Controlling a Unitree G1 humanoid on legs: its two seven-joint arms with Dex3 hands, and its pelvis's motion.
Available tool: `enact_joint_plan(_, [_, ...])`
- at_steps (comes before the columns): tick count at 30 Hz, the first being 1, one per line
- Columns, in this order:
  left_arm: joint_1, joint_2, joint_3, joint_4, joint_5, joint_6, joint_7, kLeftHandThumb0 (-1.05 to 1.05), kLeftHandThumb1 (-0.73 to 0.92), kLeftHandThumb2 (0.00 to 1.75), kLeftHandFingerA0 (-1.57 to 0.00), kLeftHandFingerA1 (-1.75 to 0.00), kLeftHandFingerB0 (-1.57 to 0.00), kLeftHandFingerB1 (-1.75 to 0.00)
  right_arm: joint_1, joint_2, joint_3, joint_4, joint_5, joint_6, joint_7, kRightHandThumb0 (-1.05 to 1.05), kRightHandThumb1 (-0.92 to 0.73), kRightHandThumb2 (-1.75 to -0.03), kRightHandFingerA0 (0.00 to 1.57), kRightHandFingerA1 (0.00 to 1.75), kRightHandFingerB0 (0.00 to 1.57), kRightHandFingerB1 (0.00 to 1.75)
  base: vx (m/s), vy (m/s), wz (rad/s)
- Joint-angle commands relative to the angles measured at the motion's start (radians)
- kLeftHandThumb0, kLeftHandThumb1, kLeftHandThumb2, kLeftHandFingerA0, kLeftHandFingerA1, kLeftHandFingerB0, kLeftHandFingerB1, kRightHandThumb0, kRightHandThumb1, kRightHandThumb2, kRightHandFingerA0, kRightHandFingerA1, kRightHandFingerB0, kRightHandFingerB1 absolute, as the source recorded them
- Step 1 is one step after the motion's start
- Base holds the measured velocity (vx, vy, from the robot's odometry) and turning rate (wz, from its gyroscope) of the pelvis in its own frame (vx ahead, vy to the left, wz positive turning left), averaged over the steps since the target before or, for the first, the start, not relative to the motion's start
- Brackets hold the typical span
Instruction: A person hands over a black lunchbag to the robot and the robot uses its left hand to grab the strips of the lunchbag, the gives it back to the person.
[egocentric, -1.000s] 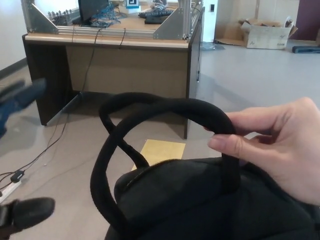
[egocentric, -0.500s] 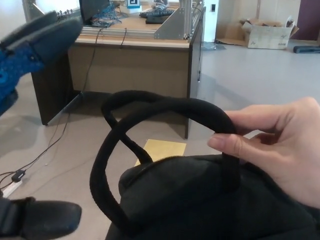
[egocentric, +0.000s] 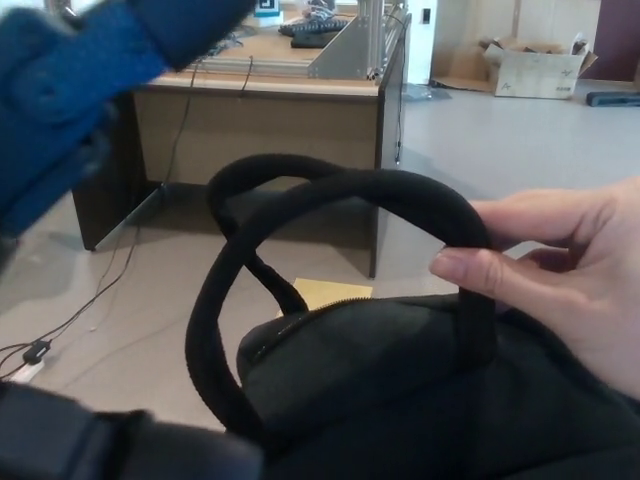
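A black lunchbag (egocentric: 400, 380) fills the lower middle and right of the head view. Its two thick black straps (egocentric: 330, 185) arch up in a loop above it. A person's hand (egocentric: 560, 270) comes in from the right and pinches the straps at their right end. My left hand (egocentric: 70, 110) is a large blurred blue and black shape at the upper left, close to the camera. Its thumb (egocentric: 120, 450) lies along the bottom left edge, next to the left bend of the straps. The hand is open, fingers apart, and holds nothing. My right hand does not show.
A wooden desk (egocentric: 260, 110) with metal frames and cables on top stands behind the bag. A yellow sheet (egocentric: 325, 292) lies on the floor under it. Cables and a power strip (egocentric: 30, 355) run along the floor at left. A cardboard box (egocentric: 535, 68) sits far right.
My left hand has come up and to the right, now much larger at the left edge, with its thumb reaching under the straps' left bend. The person's hand and bag shifted slightly right.
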Motion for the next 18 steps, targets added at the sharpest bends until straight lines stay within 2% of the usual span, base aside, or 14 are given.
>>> enact_joint_plan(1, [-0.193,-0.045,-0.289,0.044,0.240,0.316,0.081,-0.65,0.38,0.81,0.00,-0.16,0.00,-0.17,0.012,-0.022,-0.008,0.000,0.003,-0.006,-0.012,-0.75,-0.67,-1.06,0.34,0.56,0.15,0.45,0.00,0.000,0.00])
enact_joint_plan(5, [-0.281,-0.085,-0.428,0.055,0.362,0.408,0.091,-0.62,0.36,0.80,-0.01,-0.18,-0.01,-0.19,0.003,-0.022,-0.009,0.004,0.004,-0.001,-0.010,-0.76,-0.68,-1.07,0.35,0.56,0.16,0.45,0.00,0.000,0.00])
enact_joint_plan(6, [-0.298,-0.096,-0.463,0.066,0.401,0.415,0.085,-0.71,0.50,0.55,0.00,-0.23,0.00,-0.24,0.006,-0.021,-0.007,0.002,0.002,0.001,-0.011,-0.75,-0.67,-1.07,0.35,0.57,0.16,0.45,0.00,0.000,0.00])
enact_joint_plan(7, [-0.323,-0.098,-0.507,0.077,0.455,0.435,0.074,-0.66,0.39,0.81,-0.01,-0.17,-0.02,-0.19,0.008,-0.020,-0.006,0.002,0.002,0.000,-0.009,-0.74,-0.66,-1.07,0.35,0.57,0.15,0.45,0.00,0.000,0.00])
enact_joint_plan(9, [-0.373,-0.099,-0.574,0.099,0.523,0.474,0.050,-0.68,0.40,0.83,0.00,-0.16,0.00,-0.16,0.013,-0.017,-0.011,-0.002,0.012,0.002,0.004,-0.68,-0.63,-1.06,0.35,0.57,0.14,0.46,0.00,0.000,0.00])
enact_joint_plan(10, [-0.389,-0.105,-0.596,0.107,0.547,0.490,0.047,-0.77,0.42,0.69,0.00,-0.17,0.00,-0.13,0.016,-0.019,-0.007,-0.003,0.007,-0.003,0.000,-0.75,-0.78,-0.66,0.39,0.44,0.29,0.37,0.00,0.000,0.00])
enact_joint_plan(11, [-0.405,-0.114,-0.619,0.115,0.577,0.505,0.047,-0.69,0.40,0.84,0.00,-0.15,0.00,-0.14,0.018,-0.019,-0.005,-0.003,0.003,-0.005,-0.002,-0.73,-0.83,-0.65,0.40,0.44,0.31,0.37,0.00,0.000,0.00])
enact_joint_plan(12, [-0.411,-0.125,-0.632,0.124,0.598,0.504,0.050,-0.77,0.51,0.61,0.00,-0.21,0.00,-0.19,0.018,-0.020,-0.004,-0.001,0.003,-0.005,0.000,-0.75,-0.79,-0.65,0.39,0.44,0.29,0.37,0.00,0.000,0.00])
enact_joint_plan(13, [-0.418,-0.138,-0.645,0.134,0.619,0.502,0.054,-0.77,0.51,0.61,0.00,-0.21,0.00,-0.19,0.017,-0.020,-0.004,0.001,0.002,-0.006,0.001,-0.75,-0.79,-0.65,0.39,0.44,0.29,0.37,0.00,0.000,0.00])
enact_joint_plan(14, [-0.431,-0.157,-0.670,0.151,0.656,0.501,0.059,-0.68,0.41,0.82,-0.01,-0.16,-0.01,-0.16,0.020,-0.022,-0.002,0.002,0.000,-0.009,-0.002,-0.75,-0.79,-0.66,0.39,0.44,0.30,0.37,0.00,0.000,0.00])
enact_joint_plan(15, [-0.444,-0.170,-0.686,0.169,0.681,0.492,0.060,-0.69,0.42,0.82,-0.01,-0.15,-0.02,-0.17,0.021,-0.023,0.000,-0.001,-0.003,-0.007,-0.004,-0.71,-0.65,-1.07,0.36,0.57,0.15,0.45,0.00,0.000,0.00])
enact_joint_plan(16, [-0.458,-0.180,-0.700,0.182,0.704,0.493,0.062,-0.70,0.43,0.83,-0.02,-0.14,-0.03,-0.17,0.021,-0.022,0.002,-0.003,-0.006,-0.007,-0.007,-0.71,-0.65,-1.07,0.36,0.57,0.15,0.45,0.00,0.000,0.00])
enact_joint_plan(17, [-0.500,-0.203,-0.732,0.206,0.767,0.514,0.068,-0.74,0.54,0.57,0.00,-0.24,0.00,-0.22,0.019,-0.018,-0.001,-0.001,0.001,-0.009,0.000,-0.69,-0.64,-1.06,0.36,0.58,0.16,0.46,0.00,0.000,0.00])
enact_joint_plan(18, [-0.515,-0.212,-0.743,0.214,0.791,0.522,0.068,-0.74,0.54,0.57,0.00,-0.24,0.00,-0.22,0.018,-0.016,-0.003,0.000,0.005,-0.010,0.003,-0.69,-0.64,-1.06,0.36,0.58,0.16,0.46,0.00,0.000,0.00])
